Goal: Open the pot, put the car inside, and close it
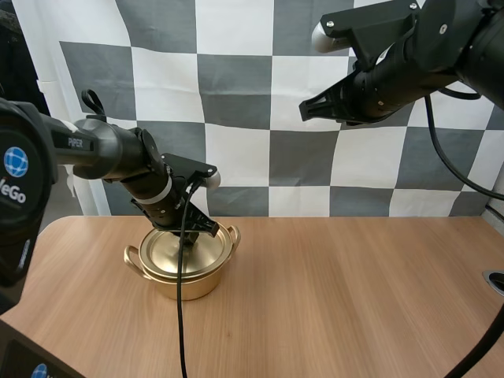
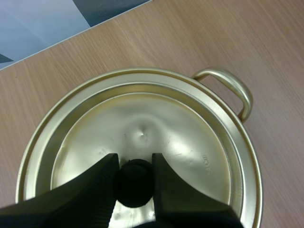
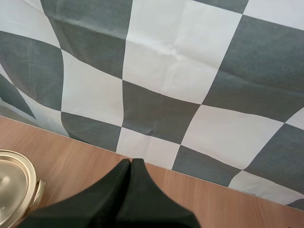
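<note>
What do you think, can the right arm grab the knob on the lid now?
Probably not. The left gripper pinches the knob on the lid, leaving no room, and the right gripper hangs shut, high above the table, well away from the pot.

Black left arm [image 1: 110, 150], white band, "PiPER" lettering; left tool [image 2: 134, 160] seemingly ribbed.

Lid knob [image 2: 135, 183] between jaws, apparently snug.
</note>
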Robot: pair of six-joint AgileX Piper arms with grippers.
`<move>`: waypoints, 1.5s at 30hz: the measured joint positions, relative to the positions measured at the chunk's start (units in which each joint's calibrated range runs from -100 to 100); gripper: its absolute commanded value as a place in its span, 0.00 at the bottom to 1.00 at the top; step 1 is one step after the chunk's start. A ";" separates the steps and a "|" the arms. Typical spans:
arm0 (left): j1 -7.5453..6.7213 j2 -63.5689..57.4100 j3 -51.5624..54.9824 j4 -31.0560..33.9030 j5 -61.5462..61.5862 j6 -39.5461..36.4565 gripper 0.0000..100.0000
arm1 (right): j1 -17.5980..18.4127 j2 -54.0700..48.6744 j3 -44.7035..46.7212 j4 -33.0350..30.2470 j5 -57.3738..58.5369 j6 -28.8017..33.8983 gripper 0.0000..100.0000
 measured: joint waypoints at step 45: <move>0.00 2.01 0.25 -0.92 0.62 -0.09 0.87 | 0.00 0.00 0.00 0.00 0.00 0.00 0.00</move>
